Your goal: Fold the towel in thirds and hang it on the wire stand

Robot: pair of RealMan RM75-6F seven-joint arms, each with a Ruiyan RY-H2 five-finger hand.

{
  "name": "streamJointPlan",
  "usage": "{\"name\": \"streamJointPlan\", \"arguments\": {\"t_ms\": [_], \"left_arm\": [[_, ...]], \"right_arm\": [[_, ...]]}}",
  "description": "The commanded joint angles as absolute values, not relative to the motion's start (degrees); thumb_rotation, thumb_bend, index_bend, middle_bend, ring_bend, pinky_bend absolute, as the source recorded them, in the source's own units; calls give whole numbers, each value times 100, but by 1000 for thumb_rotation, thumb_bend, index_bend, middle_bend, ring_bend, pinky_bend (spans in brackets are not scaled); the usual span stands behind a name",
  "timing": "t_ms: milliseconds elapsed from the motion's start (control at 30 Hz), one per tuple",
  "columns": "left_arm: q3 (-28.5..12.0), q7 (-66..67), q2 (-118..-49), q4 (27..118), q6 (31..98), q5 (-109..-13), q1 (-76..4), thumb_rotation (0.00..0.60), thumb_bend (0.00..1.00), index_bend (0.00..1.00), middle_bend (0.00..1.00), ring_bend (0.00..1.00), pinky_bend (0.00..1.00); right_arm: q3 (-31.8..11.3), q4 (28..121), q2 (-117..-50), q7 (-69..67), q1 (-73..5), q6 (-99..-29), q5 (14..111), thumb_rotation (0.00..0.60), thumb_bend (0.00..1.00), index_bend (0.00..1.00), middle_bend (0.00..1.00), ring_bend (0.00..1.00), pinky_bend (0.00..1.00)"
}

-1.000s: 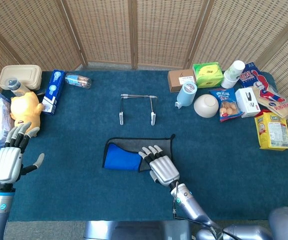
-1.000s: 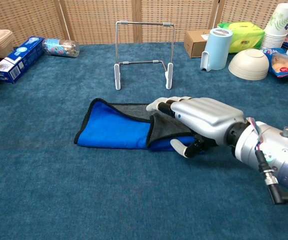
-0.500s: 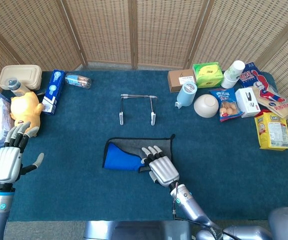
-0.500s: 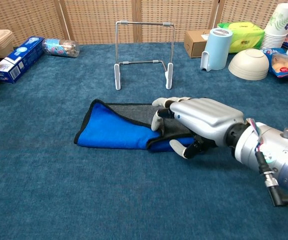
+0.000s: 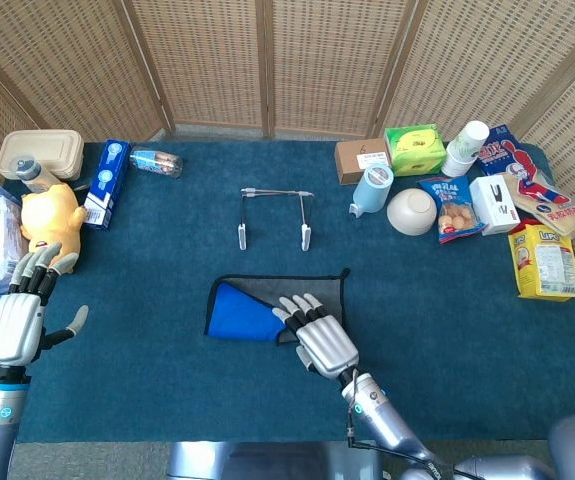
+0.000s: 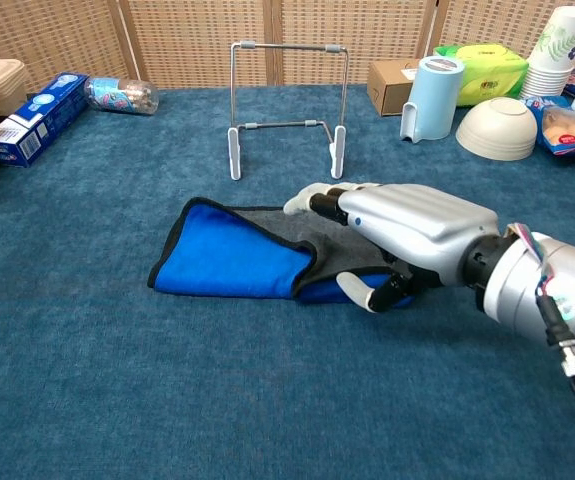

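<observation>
Partly folded, the blue and grey towel (image 6: 232, 262) lies mid-table, in front of the wire stand (image 6: 287, 105). Over its right end the right hand (image 6: 407, 235) hovers, thumb above the near edge. Well left, the left hand (image 5: 19, 320) hovers with fingers apart, near a yellow plush toy (image 5: 49, 217).

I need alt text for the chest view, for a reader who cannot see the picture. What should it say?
A silver right robot hand hovers over a partly folded blue and grey towel on a dark blue table cover. Behind the towel stands an empty wire stand; a pale blue cylindrical container and an upturned bowl sit further right.
</observation>
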State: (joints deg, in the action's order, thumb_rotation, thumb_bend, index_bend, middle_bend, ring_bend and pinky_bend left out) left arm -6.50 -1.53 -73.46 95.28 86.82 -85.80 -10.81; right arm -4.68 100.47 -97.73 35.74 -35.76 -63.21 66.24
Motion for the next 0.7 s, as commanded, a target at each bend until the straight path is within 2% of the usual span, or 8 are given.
{"name": "streamJointPlan", "arguments": {"t_ms": [33,167,333,433,700], "left_arm": [[-653,-154,-7347,9525,8686,-8587,-1083,600,448,163,61,0,0],[-655,-170,-7341,9512,8688,-8585,-1077,600,447,162,60,0,0],[-645,-202,-7334,9504,8695,-8581,-1058,600,444,162,59,0,0],[-636,-207,-7334,9501,8700,-8589,-1050,600,443,162,60,0,0],[-648,-188,-7351,9510,8742,-8614,-1039,600,443,162,61,0,0]], "right_arm": [[-436,10069,-9801,3659,-3571,-6354,6600,600,499,3,40,0,35],[-417,10044,-9863,3819,-3591,-6354,6501,600,459,13,37,0,35],[-500,9958,-10011,3886,-3567,-6511,6423,600,211,57,55,0,35],[-527,9925,-10052,3897,-3557,-6548,6374,600,121,75,65,0,36],[-582,9757,-10121,3688,-3526,-6552,6334,600,109,170,80,0,48]]}}
